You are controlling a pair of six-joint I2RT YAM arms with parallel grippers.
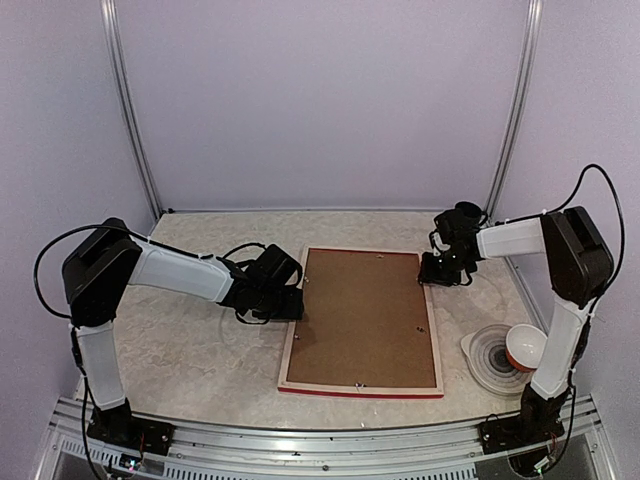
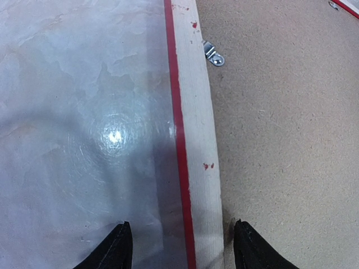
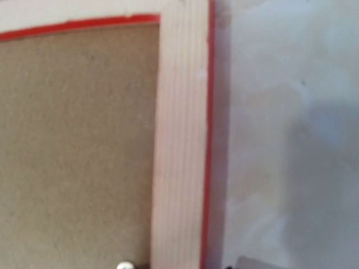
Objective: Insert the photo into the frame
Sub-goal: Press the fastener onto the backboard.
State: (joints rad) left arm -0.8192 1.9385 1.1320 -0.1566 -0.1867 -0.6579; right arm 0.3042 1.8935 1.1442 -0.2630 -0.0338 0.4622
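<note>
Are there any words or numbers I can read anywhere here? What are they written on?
There are none to read.
The frame shows only bare wood and red edges.
The brown backing board is blank.
The ringed dish has a pattern but no letters.

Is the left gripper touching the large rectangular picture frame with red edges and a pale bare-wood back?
Cannot tell. Left wrist view: the left gripper straddles a rail of the frame, outer finger clear, inner finger at the wood's edge, contact unclear.
</note>
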